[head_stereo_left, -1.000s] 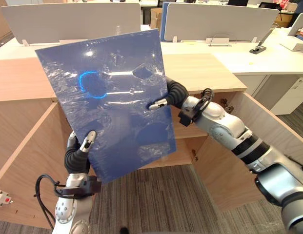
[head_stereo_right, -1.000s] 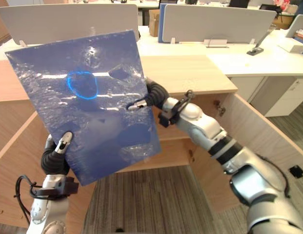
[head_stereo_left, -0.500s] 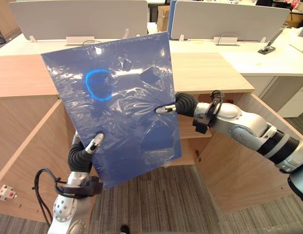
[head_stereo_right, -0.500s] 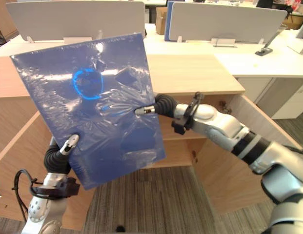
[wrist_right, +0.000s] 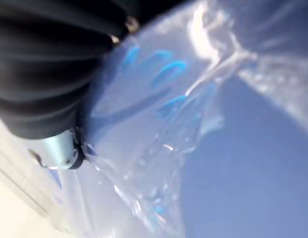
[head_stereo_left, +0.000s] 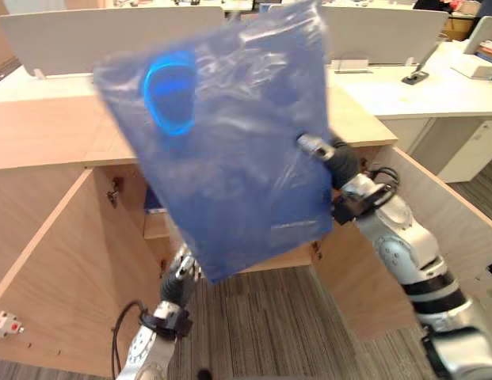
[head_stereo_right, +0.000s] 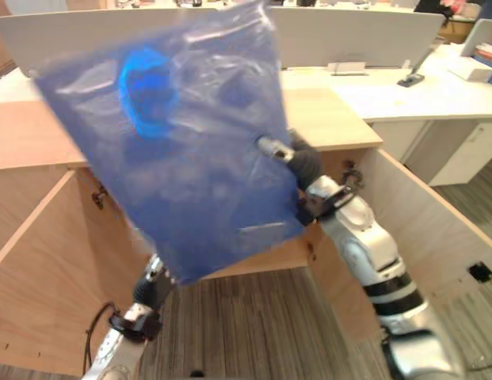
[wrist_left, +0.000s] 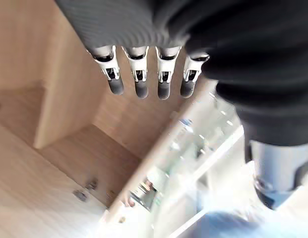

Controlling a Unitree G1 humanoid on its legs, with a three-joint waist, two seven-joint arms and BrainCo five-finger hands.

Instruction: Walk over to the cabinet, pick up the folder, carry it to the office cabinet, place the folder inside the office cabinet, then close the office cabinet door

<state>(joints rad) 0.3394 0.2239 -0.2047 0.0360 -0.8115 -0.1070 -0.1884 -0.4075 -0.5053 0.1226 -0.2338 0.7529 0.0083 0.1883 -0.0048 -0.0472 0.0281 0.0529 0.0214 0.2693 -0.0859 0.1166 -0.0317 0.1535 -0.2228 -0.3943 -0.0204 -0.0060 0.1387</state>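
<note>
A large blue folder [head_stereo_left: 230, 142] in a glossy, crinkled plastic sleeve is held up in the air in front of the open wooden cabinet [head_stereo_left: 55, 134]. It is tilted, with its upper corner above the cabinet's top and its lower corner down level with the opening.

The right hand [head_stereo_left: 334, 158] is clamped on the folder's edge on the cabinet's right side, with the thumb on the near face. In the right wrist view the fingers show as blue shapes through the plastic [wrist_right: 233, 148].

The left hand [head_stereo_left: 181, 273] is low in front of the cabinet, just beside the folder's lower corner. In the left wrist view its fingers [wrist_left: 139, 74] are straight and spread apart with nothing between them. Whether it touches the folder cannot be told.

The folder looks light, thin and fairly stiff, but its sleeve is probably slick and may slide under a pinch. With one hand gripping an edge, the broad sheet is likely to swing or sag. A steadier hold would probably be two opposite edges, or a flat support under the lower corner.

Both cabinet doors [head_stereo_left: 40, 261] stand wide open, and a shelf with something blue on it shows inside. White desks [head_stereo_left: 436, 91] with dividers stand behind the cabinet, and grey carpet [head_stereo_left: 269, 324] lies in front of it.
</note>
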